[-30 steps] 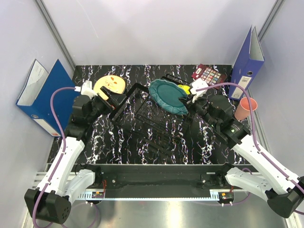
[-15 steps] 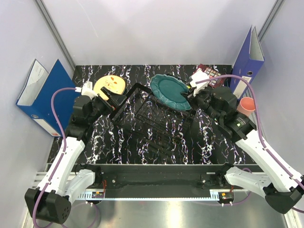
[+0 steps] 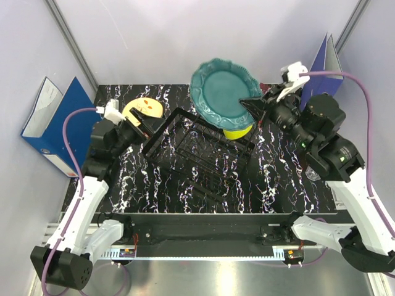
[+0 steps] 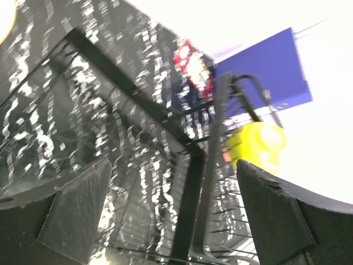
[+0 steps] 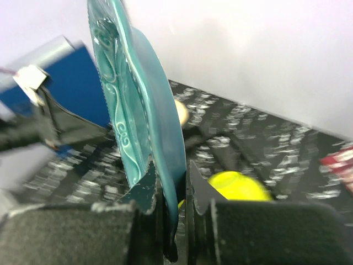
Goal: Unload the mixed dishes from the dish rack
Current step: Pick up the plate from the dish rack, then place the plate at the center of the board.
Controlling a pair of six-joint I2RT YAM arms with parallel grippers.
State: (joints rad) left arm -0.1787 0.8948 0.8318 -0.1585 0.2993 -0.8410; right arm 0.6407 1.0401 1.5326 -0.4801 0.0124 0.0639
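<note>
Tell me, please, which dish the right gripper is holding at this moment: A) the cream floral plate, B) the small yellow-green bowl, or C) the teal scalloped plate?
C: in the right wrist view the right gripper is shut on the rim of the teal scalloped plate, which stands on edge, while the small yellow-green bowl sits apart below it.

Item: teal scalloped plate [image 3: 222,92]. Was low over far right part of dish rack [image 3: 185,148]; now raised clear of wires, high against back wall, tilted on edge.
Item: right gripper [image 3: 247,106]. Risen and drawn back with arm, clamped on plate's right rim throughout.
Item: small yellow-green bowl [image 3: 237,131]. Hidden half a second ago; now exposed beneath plate's lower edge.
Item: pink cup. Formerly visible at right; now out of sight behind right arm.
</note>
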